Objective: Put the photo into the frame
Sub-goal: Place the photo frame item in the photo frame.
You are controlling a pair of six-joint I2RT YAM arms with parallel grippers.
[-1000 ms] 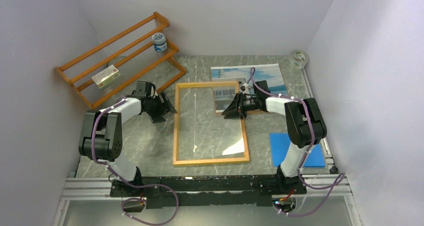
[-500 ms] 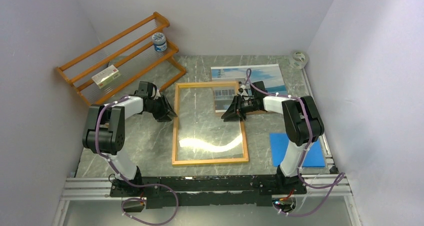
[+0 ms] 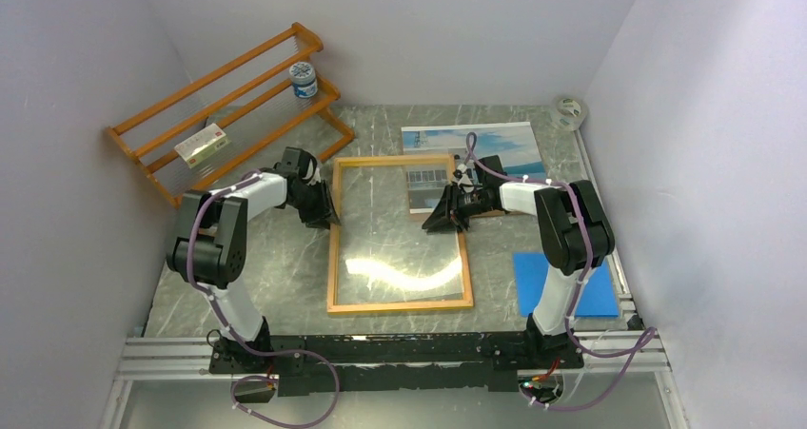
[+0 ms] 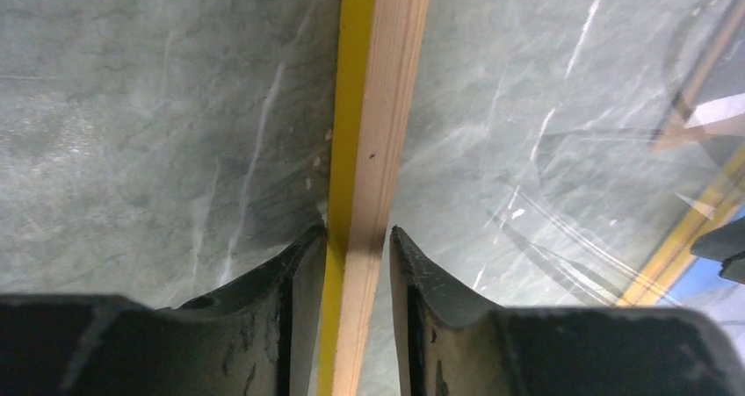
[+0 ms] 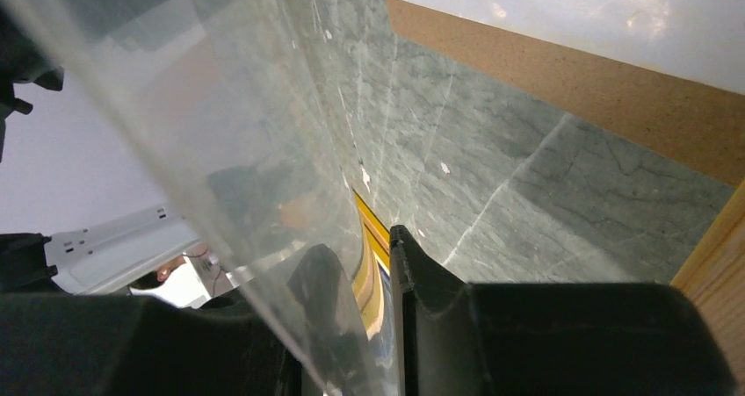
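Observation:
The frame [image 3: 400, 305] lies wood side up in the middle of the table, its clear pane [image 3: 395, 229] reflecting light. My left gripper [image 3: 322, 210] straddles its left rail [image 4: 378, 106] and is shut on it, with the yellow face against one finger [image 4: 303, 264]. My right gripper [image 3: 445, 218] is part open at the clear pane, inside the right rail; the pane sits between its jaws [image 5: 360, 242] and slants up over the left finger. The photo [image 3: 495, 142] lies picture up behind the frame, its near left part under the frame's far right corner.
An orange slatted rack [image 3: 228, 96] stands at the back left with a small jar [image 3: 303, 79] and a card box [image 3: 202, 146] on it. A tape roll [image 3: 569, 112] sits at the back right. A blue sheet [image 3: 571, 286] lies near right. A brown board [image 5: 615, 106] lies under the photo.
My left gripper has moved right from the bare table to the frame's left rail and closed round it. The right gripper has stayed at the clear pane, inside the right rail.

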